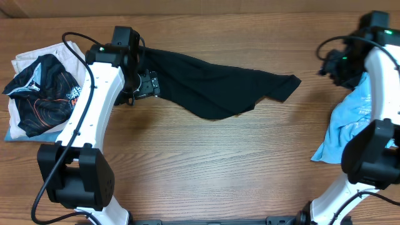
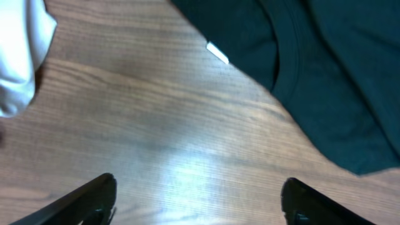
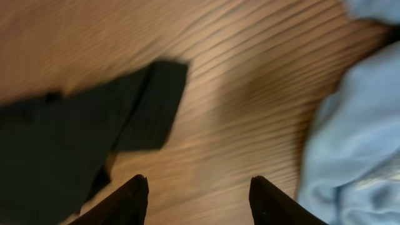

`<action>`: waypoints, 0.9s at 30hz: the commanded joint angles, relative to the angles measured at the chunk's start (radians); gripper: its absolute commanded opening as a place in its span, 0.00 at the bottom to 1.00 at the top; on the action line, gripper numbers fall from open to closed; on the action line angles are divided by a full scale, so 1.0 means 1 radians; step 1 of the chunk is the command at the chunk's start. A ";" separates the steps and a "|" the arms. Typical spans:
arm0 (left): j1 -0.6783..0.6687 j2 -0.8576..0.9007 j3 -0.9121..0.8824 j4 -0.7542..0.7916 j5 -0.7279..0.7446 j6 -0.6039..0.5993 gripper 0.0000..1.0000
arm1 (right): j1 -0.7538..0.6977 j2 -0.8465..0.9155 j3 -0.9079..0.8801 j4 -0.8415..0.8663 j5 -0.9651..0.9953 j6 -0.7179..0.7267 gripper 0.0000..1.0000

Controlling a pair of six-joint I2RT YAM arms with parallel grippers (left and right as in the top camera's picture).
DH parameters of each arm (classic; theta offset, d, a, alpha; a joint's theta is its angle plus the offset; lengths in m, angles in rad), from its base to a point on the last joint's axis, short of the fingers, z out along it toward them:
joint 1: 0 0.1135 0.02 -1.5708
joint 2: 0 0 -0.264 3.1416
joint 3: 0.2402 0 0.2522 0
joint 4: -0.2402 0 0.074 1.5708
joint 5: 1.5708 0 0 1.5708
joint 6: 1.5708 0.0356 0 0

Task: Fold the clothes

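Lying loose: 1 blk garment, 1 blue tee, 1 printed jersey.

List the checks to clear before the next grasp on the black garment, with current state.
1. Left gripper open, nothing between its fingers: ok.
2. Right gripper open, nothing between its fingers: ok.
3. Black garment lying flat: not ok, bunched into a crumpled strip.
4. Black garment apart from light blue tee: ok, bare table between.
5. Garment's end by the left arm: cannot tell, partly hidden.
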 commanded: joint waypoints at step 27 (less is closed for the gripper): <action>-0.352 0.057 -0.417 0.658 0.161 -0.492 0.74 | 0.185 -0.031 -0.046 -0.025 -0.029 -0.029 0.56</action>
